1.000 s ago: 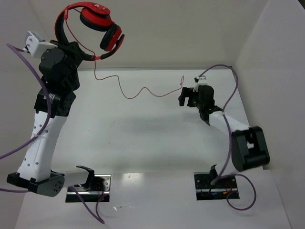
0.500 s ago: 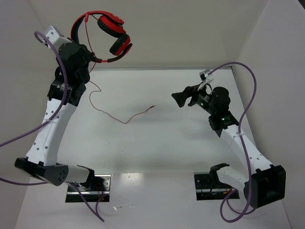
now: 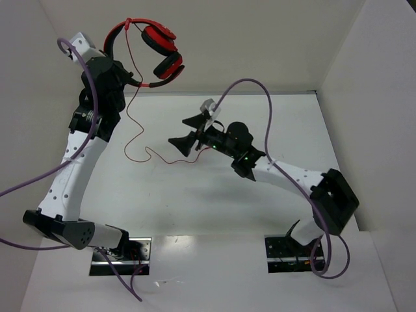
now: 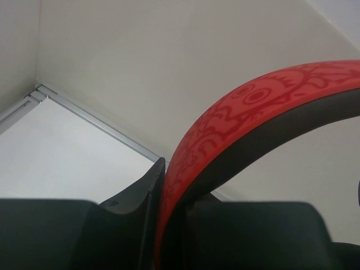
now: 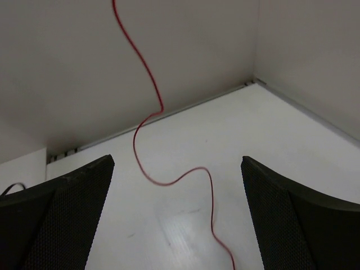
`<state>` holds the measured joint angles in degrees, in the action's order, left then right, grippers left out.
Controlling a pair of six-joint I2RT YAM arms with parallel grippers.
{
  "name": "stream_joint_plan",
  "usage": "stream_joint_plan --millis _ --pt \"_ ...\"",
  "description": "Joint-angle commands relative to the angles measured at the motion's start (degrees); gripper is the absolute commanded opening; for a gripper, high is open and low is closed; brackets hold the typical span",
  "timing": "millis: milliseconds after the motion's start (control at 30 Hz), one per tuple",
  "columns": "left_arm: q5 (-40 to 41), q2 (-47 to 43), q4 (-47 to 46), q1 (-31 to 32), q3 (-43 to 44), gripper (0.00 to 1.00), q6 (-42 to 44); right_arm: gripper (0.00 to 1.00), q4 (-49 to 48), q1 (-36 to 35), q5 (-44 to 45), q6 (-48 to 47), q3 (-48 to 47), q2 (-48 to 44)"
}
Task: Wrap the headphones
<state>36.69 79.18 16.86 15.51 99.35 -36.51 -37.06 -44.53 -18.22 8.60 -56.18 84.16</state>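
Left gripper (image 3: 123, 81) pinches the headphones (image 3: 159, 49) by the headband, held high so the cable (image 5: 134, 143) hangs free before the right gripper (image 3: 188, 133), fingers spread.

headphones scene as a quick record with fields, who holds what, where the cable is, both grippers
headphones: lifted high above the table
held by: left gripper, shut on the headband
cable: hangs loose from the headphones, trails over the table toward the right gripper
right gripper: open, cable shows in the gap between its fingers in the wrist view, not clamped
wrapping: not yet begun, cable unwound
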Motion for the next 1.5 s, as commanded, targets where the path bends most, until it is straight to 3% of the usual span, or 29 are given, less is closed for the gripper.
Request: stream_joint_plan --millis 0,67,333,533,767,867,900,1000,1067,1200,1467 --pt "-1.3 -1.5 -6.3 -0.3 2.4 0.00 -2.2 1.00 -13.8 -1.3 7.4 -3.8 -8.0 7.1" --pt "-1.8 -2.0 -6.3 -0.3 2.4 0.00 -2.2 1.00 -17.6 -2.2 8.2 -4.8 -9.6 10.1" --pt "-0.1 -5.1 -5.3 -0.3 0.3 0.00 -3.2 1.00 -17.6 -3.5 4.2 1.0 -26.7 26.1" --pt "0.4 -5.8 -5.3 -0.3 -0.9 0.00 -3.8 1.00 -15.1 -6.0 0.8 1.5 -36.4 32.9" --pt "0.4 -6.9 -5.3 -0.3 -1.4 0.00 -5.1 0.96 -11.8 -8.6 2.2 -3.9 -43.2 39.0" --pt "0.4 -7.5 -5.3 -0.3 -0.9 0.00 -5.1 0.68 -11.8 -8.6 2.9 -3.4 -45.4 41.1" --pt "0.4 -7.5 -5.3 -0.3 -0.9 0.00 -5.1 0.43 -11.8 -8.6 4.1 -2.0 -45.4 41.9" --pt "0.9 -8.0 -4.7 -0.3 -0.9 0.00 -5.7 0.03 -11.8 -8.6 14.1 0.4 -41.0 41.4" --pt "0.9 -8.0 -4.7 -0.3 -0.4 0.00 -5.7 0.01 -12.7 -8.6 20.6 1.2 -36.4 39.5" --pt "1.5 -8.0 -4.7 -0.3 -0.4 0.00 -5.1 0.01 -16.7 -8.1 22.4 1.7 -21.3 33.0" --pt "-4.3 -7.5 -3.8 -0.3 1.7 0.00 -4.5 0.01 -16.7 -8.1 26.5 -0.9 -13.3 28.0"
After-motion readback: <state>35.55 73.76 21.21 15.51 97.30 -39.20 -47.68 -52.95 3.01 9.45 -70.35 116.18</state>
